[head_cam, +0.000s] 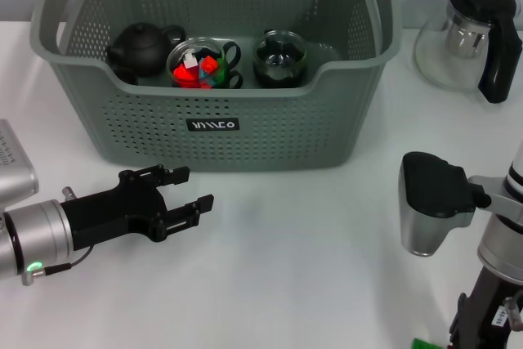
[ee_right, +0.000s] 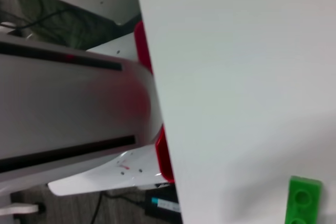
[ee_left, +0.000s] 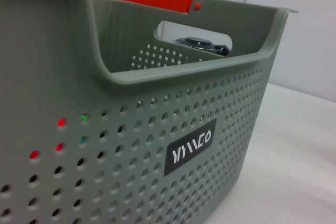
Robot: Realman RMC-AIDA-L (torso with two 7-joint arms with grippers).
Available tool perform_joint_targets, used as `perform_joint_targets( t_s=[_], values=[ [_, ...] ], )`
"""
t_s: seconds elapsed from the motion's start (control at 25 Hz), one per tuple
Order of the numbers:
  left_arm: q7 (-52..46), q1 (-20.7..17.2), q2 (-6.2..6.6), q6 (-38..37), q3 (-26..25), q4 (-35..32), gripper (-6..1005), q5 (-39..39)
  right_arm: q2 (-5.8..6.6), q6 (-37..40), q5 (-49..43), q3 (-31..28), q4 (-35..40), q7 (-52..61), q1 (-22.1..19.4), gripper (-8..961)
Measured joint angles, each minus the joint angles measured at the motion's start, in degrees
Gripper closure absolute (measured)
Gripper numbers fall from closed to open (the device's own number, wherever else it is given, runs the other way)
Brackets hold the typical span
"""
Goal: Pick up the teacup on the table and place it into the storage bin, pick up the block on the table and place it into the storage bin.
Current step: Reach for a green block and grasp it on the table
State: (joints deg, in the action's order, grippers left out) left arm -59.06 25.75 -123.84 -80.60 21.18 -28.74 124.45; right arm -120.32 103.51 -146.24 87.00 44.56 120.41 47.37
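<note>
- Big grey plastic storage bin (head_cam: 212,132) with holes and orange handle clips, top middle of the head view, on the white desk (head_cam: 286,259).
- Inside it: small black teapot (head_cam: 143,46), glass teacup (head_cam: 200,63) full of coloured blocks, dark glass cup (head_cam: 279,58).
- Left gripper (head_cam: 186,194), lower left, open and empty, just in front of the bin.
- Right gripper at the bottom right edge; cannot tell if open or shut.
- Green block (ee_right: 303,200) on the desk, lower right of the right wrist view.
- Glass kettle (head_cam: 478,34), top right.

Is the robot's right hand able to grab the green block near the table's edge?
Probably yes. The green block lies alone on bare white table near the front edge, close below the right arm, with nothing around it. The right hand itself is only partly visible.
</note>
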Motion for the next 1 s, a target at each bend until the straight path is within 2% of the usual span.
perform_joint_targets(
  t_s=[0.68, 1.0],
  values=[
    [0.0, -0.1, 0.00, 0.0, 0.2, 0.1, 371, -0.1, -0.09, -4.1, 4.9, -1.5, 0.2, -0.8, 0.0, 256],
    [0.1, -0.1, 0.00, 0.0, 0.1, 0.1, 371, -0.2, -0.14, -6.8, 7.5, -1.2, 0.0, -1.5, 1.3, 256]
  ],
)
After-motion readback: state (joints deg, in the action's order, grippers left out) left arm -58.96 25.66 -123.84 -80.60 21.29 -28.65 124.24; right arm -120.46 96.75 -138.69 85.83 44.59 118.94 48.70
